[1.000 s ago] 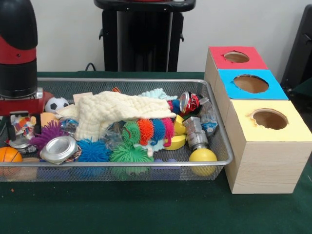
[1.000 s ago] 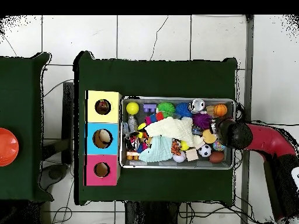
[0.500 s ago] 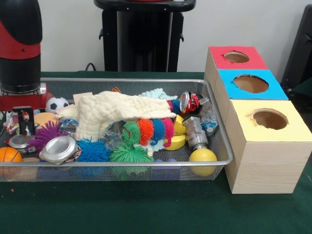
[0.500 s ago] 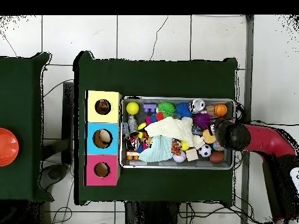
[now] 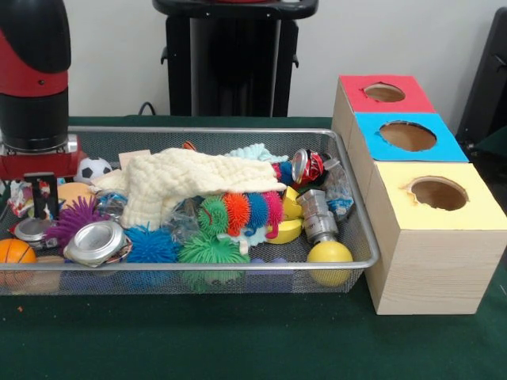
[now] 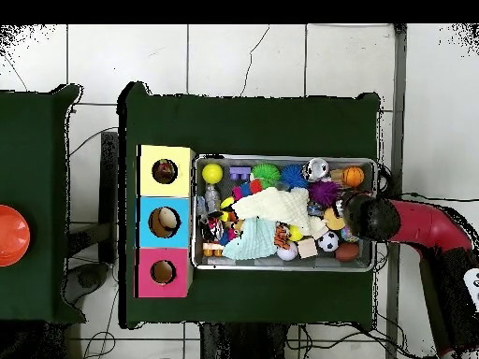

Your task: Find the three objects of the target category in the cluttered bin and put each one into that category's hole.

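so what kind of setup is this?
Looks like a lab robot test cell: green-clothed table on a tiled floor, wire mesh bin of mixed clutter, wooden sorting box with red, blue and yellow holes.

cream cloth (image 5: 194,184), yellow ball (image 5: 329,253)

A wire-mesh bin (image 5: 348,207) is sitting heaped with spiky balls, crushed cans and a cream cloth (image 5: 190,184) lying across the middle. Just beside it, three boxes are standing in a row, red (image 5: 386,93), blue (image 5: 408,136) and yellow (image 5: 437,193) holes facing up; the blue one seems occupied.
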